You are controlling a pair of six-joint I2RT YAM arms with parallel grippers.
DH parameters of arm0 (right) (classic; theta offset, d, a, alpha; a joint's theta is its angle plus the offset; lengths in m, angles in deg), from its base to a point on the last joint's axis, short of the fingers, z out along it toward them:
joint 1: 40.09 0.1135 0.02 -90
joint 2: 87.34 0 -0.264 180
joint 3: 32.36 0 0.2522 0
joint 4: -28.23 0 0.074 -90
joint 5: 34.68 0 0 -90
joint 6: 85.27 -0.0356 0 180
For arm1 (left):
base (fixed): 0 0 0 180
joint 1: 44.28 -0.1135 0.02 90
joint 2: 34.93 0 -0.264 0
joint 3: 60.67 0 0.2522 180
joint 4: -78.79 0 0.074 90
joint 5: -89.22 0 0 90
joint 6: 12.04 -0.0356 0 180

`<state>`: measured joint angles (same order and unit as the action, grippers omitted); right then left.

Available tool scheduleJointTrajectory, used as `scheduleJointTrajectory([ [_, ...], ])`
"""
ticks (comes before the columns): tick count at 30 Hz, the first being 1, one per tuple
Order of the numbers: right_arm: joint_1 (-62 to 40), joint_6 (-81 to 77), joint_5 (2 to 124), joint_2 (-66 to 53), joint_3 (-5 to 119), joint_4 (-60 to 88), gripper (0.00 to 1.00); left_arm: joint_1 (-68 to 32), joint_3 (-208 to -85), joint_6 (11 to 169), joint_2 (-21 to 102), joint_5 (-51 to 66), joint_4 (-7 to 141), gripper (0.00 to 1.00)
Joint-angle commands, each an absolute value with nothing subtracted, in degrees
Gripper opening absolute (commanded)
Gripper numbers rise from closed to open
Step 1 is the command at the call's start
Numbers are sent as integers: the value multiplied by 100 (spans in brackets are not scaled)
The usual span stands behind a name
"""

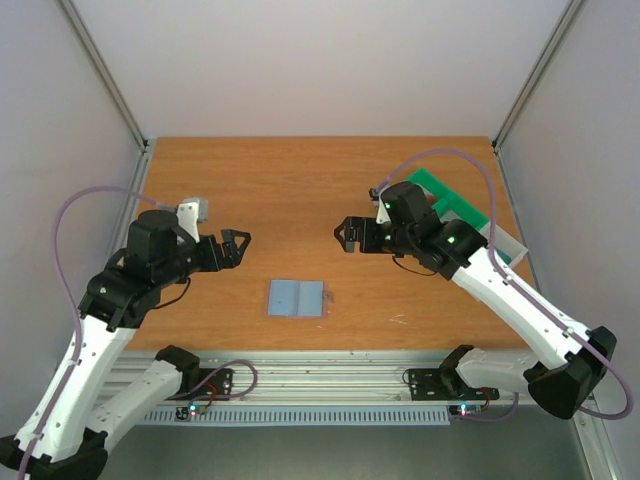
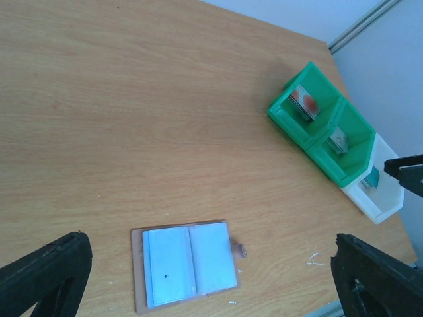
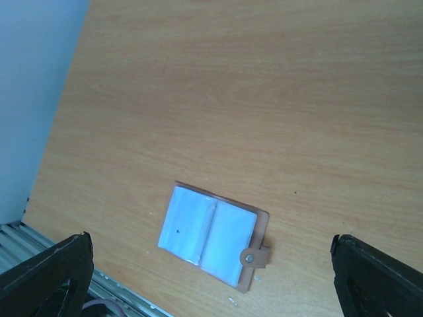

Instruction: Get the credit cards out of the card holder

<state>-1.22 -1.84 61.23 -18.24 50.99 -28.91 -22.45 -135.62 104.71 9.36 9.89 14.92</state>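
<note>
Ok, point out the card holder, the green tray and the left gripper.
card holder (image 2: pixel 168 264), left wrist view, left inner panel.
green tray (image 2: pixel 287 127), left wrist view, near outer wall.
left gripper (image 1: pixel 240 246), top external view, midway between fingertips.

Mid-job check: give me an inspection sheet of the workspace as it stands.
Surface: wooden table, no damage seen.
Job's things: card holder lies open near the front, grey-blue panels up, no card sticking out; credit cards stand in the compartments of the tray at far right.
Clutter: a few pale specks beside the holder.
Pincers: left pincer and right pincer both open, raised, holding nothing.
Cables: a purple cable loops off each arm, away from the holder.
Surroundings: white walls, metal rail at the near edge.
</note>
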Motion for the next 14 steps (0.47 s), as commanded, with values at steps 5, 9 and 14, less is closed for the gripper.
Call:
scheduleJointTrajectory([
  [5,-82,-186,5994,-2296,5019,-2818,98,-2231,-13432,10533,770,1174,1875,99],
  [9,-85,-223,6058,-2318,4882,-2750,99,-2231,-13231,10649,632,1152,2051,99],
  [14,-81,-261,6122,-2321,4812,-2728,99,-2231,-13170,10688,526,1069,2090,99],
])
